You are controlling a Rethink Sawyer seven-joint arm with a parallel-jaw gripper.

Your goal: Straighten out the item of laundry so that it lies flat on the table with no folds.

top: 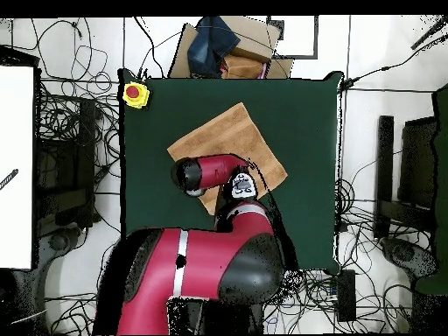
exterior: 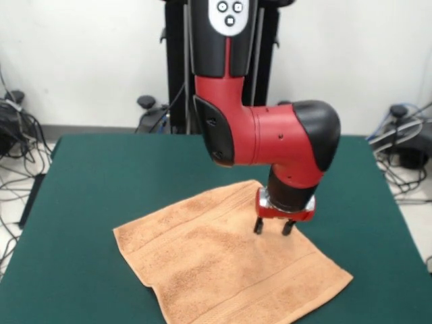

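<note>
Most of the work looks done, judging by the front view: peach-orange terry towel (exterior: 229,260) spread open as a rough diamond on the dark green table (exterior: 108,175), near the table's middle and toward the camera side; woven band stripes visible along two edges; no doubled-over corner or thick fold in sight, only soft ripples across the pile. Hidden in the overhead view under the red arm (top: 219,171): cloth beside the towel's corner nearest the robot, so flatness there cannot be confirmed from above; bare in the front view, though, and seemingly flat. No white tag to be made out.

Hovering just above the towel's right-of-centre area: gripper (exterior: 273,228), its two dark fingers (exterior: 258,225) pointing down, fully parted, nothing between them, tips close to the cloth but contact not certain.

Left to do, at a guess: little beyond smoothing the faint ripples, lifting clear, and checking the lower edge cut off by the frame.
</note>
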